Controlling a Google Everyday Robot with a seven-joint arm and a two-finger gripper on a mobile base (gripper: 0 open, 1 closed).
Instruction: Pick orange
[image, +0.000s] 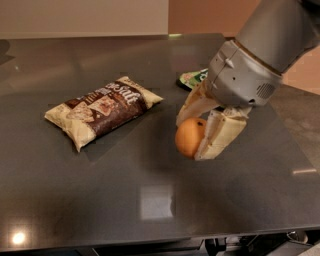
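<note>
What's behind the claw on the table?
A green bag: only one corner shows, the rest is covered by the claw and arm. The claw sits right of centre, clamped on the orange.

Gripper (190, 139) central, green bag (192, 78) close behind, brown bag (102, 112) well apart, front free
</note>
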